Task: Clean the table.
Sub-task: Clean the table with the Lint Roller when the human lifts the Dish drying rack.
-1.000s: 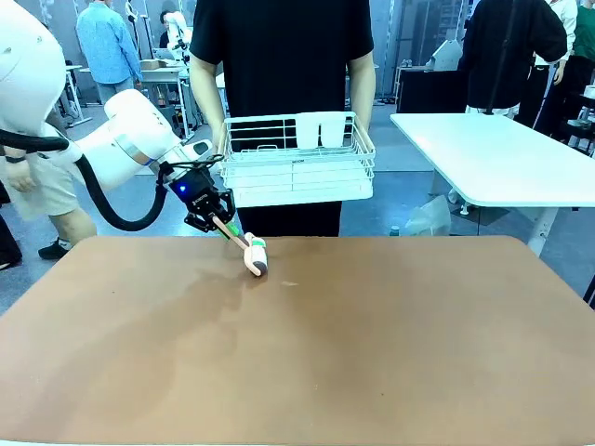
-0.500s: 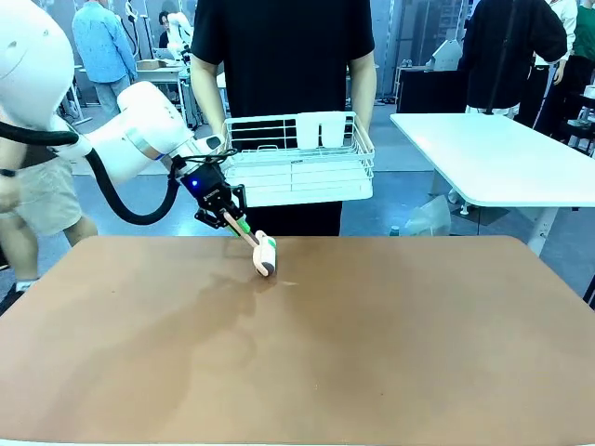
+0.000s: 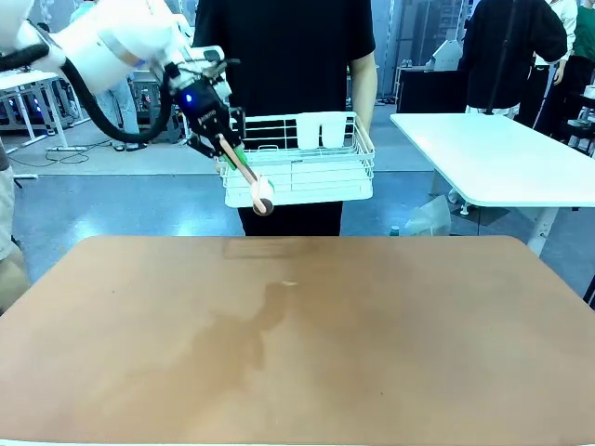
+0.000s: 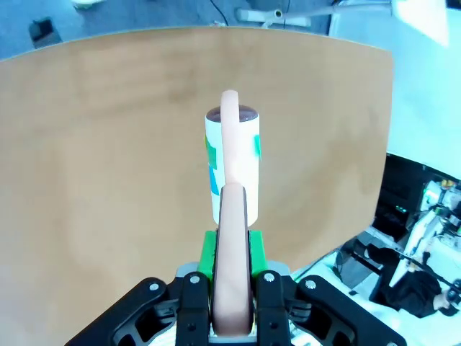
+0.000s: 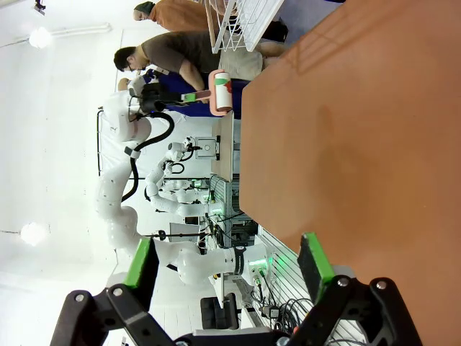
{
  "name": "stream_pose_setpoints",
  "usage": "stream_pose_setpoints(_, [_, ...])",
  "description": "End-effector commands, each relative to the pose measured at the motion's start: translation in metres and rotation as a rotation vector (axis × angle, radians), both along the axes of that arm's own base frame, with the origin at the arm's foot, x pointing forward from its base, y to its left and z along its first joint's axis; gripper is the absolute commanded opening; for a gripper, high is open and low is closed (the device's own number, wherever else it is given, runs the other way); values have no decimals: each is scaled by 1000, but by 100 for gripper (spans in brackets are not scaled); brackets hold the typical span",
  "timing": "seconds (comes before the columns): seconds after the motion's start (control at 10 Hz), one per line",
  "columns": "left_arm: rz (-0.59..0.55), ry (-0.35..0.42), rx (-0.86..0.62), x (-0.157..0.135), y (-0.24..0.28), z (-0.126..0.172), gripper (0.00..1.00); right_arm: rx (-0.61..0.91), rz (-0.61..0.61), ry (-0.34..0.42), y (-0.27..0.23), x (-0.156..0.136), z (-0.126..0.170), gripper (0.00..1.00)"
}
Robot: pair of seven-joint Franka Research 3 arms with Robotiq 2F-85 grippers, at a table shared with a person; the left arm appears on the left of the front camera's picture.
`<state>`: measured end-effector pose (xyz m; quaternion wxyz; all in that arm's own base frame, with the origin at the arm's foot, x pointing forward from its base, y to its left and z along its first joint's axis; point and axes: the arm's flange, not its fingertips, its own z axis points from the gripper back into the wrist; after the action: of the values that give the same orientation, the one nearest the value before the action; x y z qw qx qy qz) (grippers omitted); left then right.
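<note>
Front: left claw (image 3: 223, 141) clamped on the handle of a lint roller (image 3: 246, 175), up in the air, worktop (image 3: 297, 353) below it. Left wrist: roller sticks out ahead, over the worktop. Right wrist: right claw (image 5: 227, 263) gapes wide, holding nothing, worktop just ahead.

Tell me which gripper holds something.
The left gripper, shut on a white lint roller by its pink handle; the right gripper stands open and empty.

The wide, matte table top (image 3: 372, 353) is plain reddish-brown. The long-handled lint roller (image 4: 232, 166) has a pale pink handle and a white roll with green marks. The wire basket (image 3: 316, 186) at upper centre is white.
</note>
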<state>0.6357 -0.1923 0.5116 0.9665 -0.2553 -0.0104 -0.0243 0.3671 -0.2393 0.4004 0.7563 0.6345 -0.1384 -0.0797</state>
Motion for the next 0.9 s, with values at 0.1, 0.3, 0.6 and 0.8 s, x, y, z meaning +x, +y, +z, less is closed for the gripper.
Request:
stream_pose_setpoints(0.1, [13, 32, 55, -5, 8, 10, 21, 4, 3, -4, 1, 0, 4, 100])
stream_pose_setpoints(0.3, [-17, 3, 142, -20, 35, 50, 21, 4, 3, -4, 1, 0, 4, 100])
stream_pose_setpoints(0.6, [16, -93, 295, -70, 140, 120, 21, 4, 3, -4, 1, 0, 4, 100])
stream_pose_setpoints(0.8, [8, -138, 359, -120, 188, 136, 21, 4, 3, -4, 1, 0, 4, 100])
